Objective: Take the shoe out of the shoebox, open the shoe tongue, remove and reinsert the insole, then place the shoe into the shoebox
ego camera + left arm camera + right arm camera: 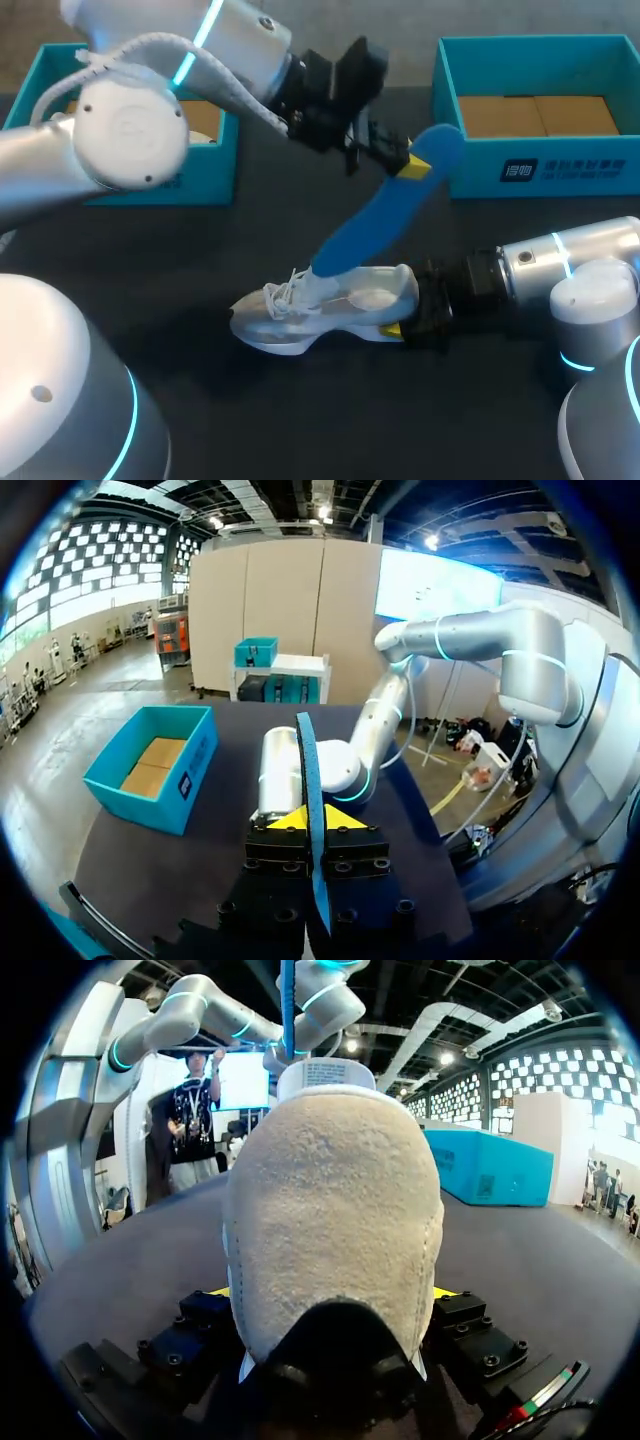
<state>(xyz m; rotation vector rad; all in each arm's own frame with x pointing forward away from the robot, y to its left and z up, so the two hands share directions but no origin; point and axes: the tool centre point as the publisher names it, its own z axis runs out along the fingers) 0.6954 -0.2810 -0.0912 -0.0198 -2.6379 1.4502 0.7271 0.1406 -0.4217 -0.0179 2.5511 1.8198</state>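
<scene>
Shoe [320, 310] sits on its sole on the dark counter [300, 420]. Its toe points toward my left side and its heel toward my right arm. The right hand [405, 312] is closed across the heel from both sides and pins it in place. The blue insole [380, 225] slants steeply. Its low end hangs free above the shoe's tongue, and its high end rises up and away toward the far right box [540, 170]. The left hand [412, 165] is clamped thin on that high end, edge-on between its yellow tips. The insole's long axis stands well off the shoe's own. I judge that seating it means putting the low end into the shoe and swinging the high end down toward the heel.
</scene>
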